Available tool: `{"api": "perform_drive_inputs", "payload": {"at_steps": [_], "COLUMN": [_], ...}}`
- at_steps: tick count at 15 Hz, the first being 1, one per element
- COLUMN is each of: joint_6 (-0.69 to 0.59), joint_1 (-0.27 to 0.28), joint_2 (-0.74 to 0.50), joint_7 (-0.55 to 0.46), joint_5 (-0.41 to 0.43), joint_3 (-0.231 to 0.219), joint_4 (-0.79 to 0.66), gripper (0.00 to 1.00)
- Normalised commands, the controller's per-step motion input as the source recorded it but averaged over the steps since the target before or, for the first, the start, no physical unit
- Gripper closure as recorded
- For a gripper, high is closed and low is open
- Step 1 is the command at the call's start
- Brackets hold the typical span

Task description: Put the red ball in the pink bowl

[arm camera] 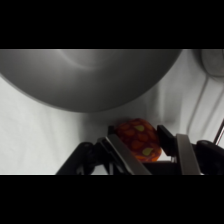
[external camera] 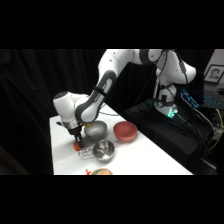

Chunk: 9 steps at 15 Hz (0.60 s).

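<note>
One white arm (external camera: 102, 85) reaches from the upper right down over the white surface (external camera: 145, 157), its hand (external camera: 78, 138) low at the surface's near-left part. Beside the hand, toward the middle, sits the dull grey bowl (external camera: 96, 130); in the wrist view that same grey bowl (arm camera: 85, 75) fills the top of the frame, just beyond the fingers. Farther right stands the pink bowl (external camera: 125, 130), well apart from the hand. Nearer the camera is a shiny steel cup (external camera: 104, 150), with its wire handle out to the side, and an orange-rimmed flat round thing (external camera: 100, 171) shows at the lower edge. Smallest is the red ball (arm camera: 138, 139), red-orange with yellowish patches, lying right between the two fingers (arm camera: 167, 137), which stand on either side and seem closed against it, though the contact itself is hard to tell; from the side the ball (external camera: 76, 146) shows only as an orange spot under the hand, at the surface. Its shape looks slightly oval in the wrist view, longer across the frame
</note>
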Motion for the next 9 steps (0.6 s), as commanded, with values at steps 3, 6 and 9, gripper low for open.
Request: {"api": "perform_drive_inputs", "payload": {"at_steps": [3,6,9], "joint_6": [0.10,0.07,0.02], "joint_1": [-0.102,-0.063,-0.042], "joint_2": [-0.03,-0.08,-0.17], "joint_7": [-0.19,-0.16,-0.15], "joint_5": [0.094,0.057,0.043], "joint_3": [0.071,0.039,0.029], "joint_4": [0.00,-0.02,-0.05], "gripper": [0.80,1.00,0.96]}}
